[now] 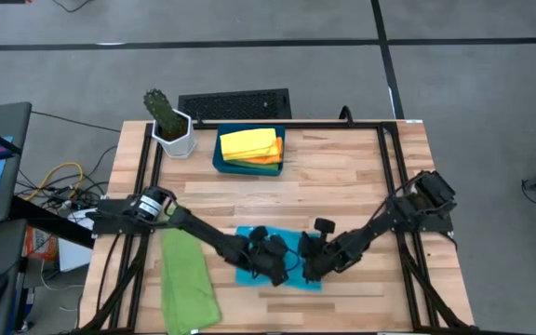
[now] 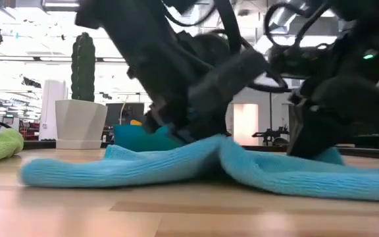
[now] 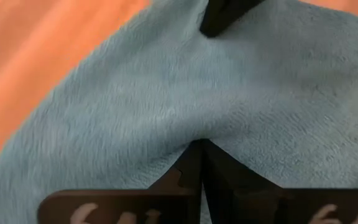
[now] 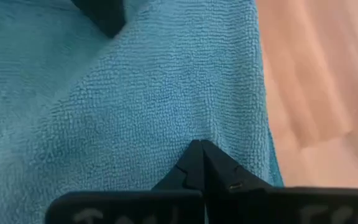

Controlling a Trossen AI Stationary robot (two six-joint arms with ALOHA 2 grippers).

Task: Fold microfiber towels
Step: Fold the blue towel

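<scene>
A sky-blue towel [image 1: 282, 270] lies on the wooden table near its front middle. My left gripper [image 1: 270, 270] and my right gripper [image 1: 307, 270] are both down on it, shut on cloth, close together. In the low view the towel [image 2: 110, 168] rises in a ridge [image 2: 219, 141] between them. A green towel [image 1: 187, 279] lies folded at the front left. Yellow and orange towels [image 1: 251, 146] lie stacked in a dark teal tray [image 1: 221, 160] at the far middle. My left gripper pinches a raised fold of the blue towel [image 3: 194, 134] between its two fingers, coming slanting down from the table's left. The cloth puckers into creases at the fingertips; the rest lies on the table. My right gripper pinches the blue towel close to one edge [image 4: 216, 134] between its two fingers, slanting down from the table's right. The cloth gathers at the fingertips and the rest lies on the table.
A potted cactus [image 1: 167, 121] stands at the far left. A dark keyboard-like grille [image 1: 235, 102] lies behind the tray. Black frame rails [image 1: 389, 177] run along the table's sides. Bare wood [image 1: 342, 177] lies between the tray and the blue towel.
</scene>
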